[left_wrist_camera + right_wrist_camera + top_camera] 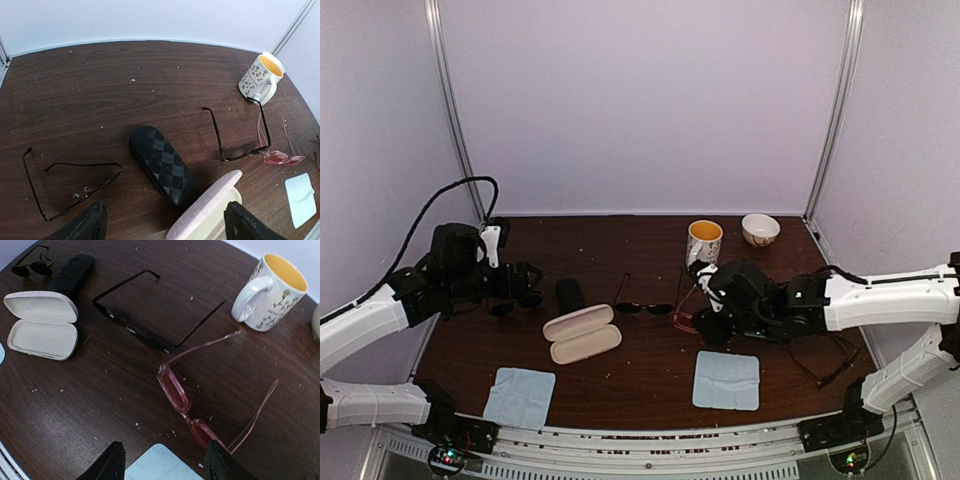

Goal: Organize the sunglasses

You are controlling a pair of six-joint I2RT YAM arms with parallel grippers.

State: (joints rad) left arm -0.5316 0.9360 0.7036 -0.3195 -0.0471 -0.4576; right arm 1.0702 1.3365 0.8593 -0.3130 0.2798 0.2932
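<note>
Right tool (166, 447), jaws parted and empty, hovered above the worktop (75, 405), the pink sunglasses (172, 387) just ahead, their front slanting away leftward.

Soft, even overhead light, fairly bright. Pale sheen on dark tabletop (90, 85) well left of mug (261, 77). Short soft shadows near mug. Fisheye bend in wrist views, esp. far from mug; top view grainy, low-res.

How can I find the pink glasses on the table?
Find the mug with the yellow inside at the back of the table. Just in front of it lie two pairs side by side. The pink glasses have see-through rosy frames; the black glasses beside them are dark.
</note>
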